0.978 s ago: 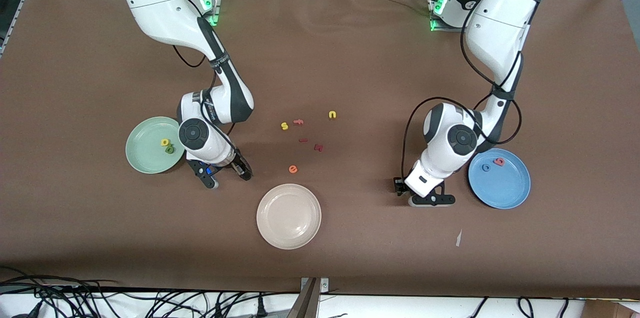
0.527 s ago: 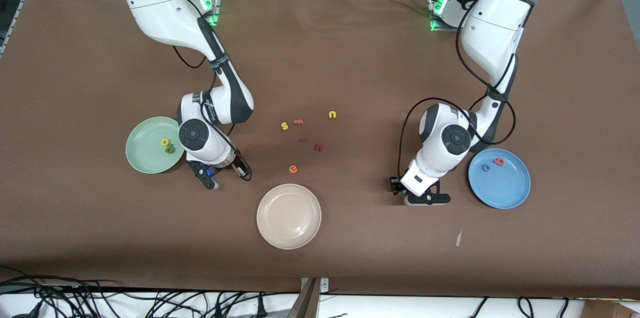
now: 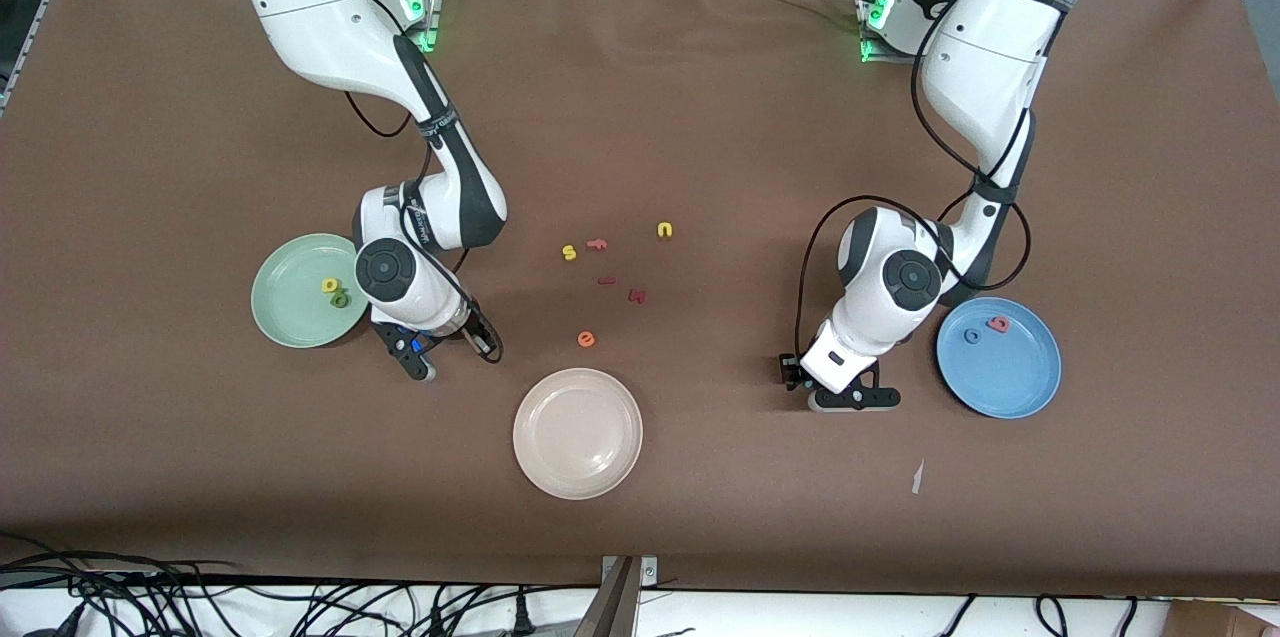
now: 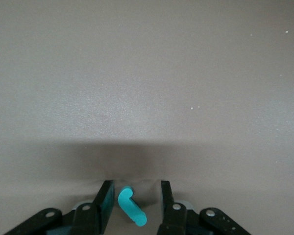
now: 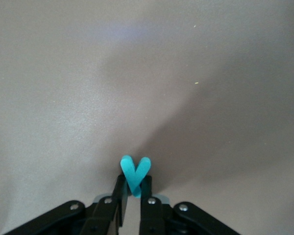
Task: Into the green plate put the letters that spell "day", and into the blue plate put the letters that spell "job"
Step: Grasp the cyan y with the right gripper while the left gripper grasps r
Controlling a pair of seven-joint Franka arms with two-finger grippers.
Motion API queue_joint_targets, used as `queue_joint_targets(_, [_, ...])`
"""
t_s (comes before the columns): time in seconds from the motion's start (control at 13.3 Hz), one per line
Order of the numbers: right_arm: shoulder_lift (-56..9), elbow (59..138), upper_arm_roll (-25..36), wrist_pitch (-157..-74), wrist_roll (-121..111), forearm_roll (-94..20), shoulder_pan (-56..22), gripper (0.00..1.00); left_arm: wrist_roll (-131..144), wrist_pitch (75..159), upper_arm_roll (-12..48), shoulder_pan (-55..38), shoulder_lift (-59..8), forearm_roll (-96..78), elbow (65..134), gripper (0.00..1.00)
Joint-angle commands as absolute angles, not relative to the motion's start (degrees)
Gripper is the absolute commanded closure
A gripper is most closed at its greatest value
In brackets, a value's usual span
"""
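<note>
The green plate [image 3: 285, 312] holds a yellow letter [image 3: 329, 285] and an olive-green letter [image 3: 340, 298]. My right gripper [image 3: 415, 355] is down at the table beside this plate. In the right wrist view the gripper [image 5: 134, 180] is shut on the teal "y" [image 5: 135, 170]. The blue plate [image 3: 1010, 377] holds the blue "o" [image 3: 971, 336] and the salmon "b" [image 3: 997, 324]. My left gripper [image 3: 853, 399] is low beside it. In the left wrist view the gripper [image 4: 135, 188] stands open astride the teal "j" [image 4: 132, 208], which lies on the table with a gap to one finger.
A cream-white plate [image 3: 578, 433] sits nearest the front camera at mid-table. Loose letters lie between the arms: yellow "s" [image 3: 569, 252], yellow "n" [image 3: 664, 230], an orange-pink letter [image 3: 597, 243], two dark red letters [image 3: 637, 295] and an orange "e" [image 3: 586, 339].
My right gripper has closed on the teal "y". My left gripper has shifted a little away from the blue plate toward mid-table.
</note>
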State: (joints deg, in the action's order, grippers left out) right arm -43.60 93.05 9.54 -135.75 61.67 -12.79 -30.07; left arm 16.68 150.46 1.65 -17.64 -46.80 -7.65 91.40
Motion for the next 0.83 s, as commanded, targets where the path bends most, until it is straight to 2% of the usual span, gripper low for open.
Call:
queue_joint_targets(0.0, [-45.26, 92.02, 9.40, -135.62, 61.17, -13.62, -29.88, 0.99, 16.44, 150.38, 0.88, -18.54, -47.02, -8.53, 92.46, 0.61])
queue_joint_targets(0.3, [-45.00, 90.88, 9.40, -134.83, 60.91, -13.62, -30.06, 1.00, 16.44, 150.12, 0.88, -18.46, -45.62, -8.53, 95.18, 0.61])
queue_joint_targets(0.53, [-44.56, 90.09, 9.49, -132.11, 59.86, -12.75, -29.97, 1.00, 16.52, 150.03, 0.88, -18.46, -45.26, -8.53, 96.06, 0.51])
queue_joint_targets(0.75, [-41.06, 90.26, 10.80, -126.68, 50.40, -12.75, -29.71, 1.00, 16.35, 149.77, 0.88, -18.37, -44.74, -8.53, 96.68, 0.50])
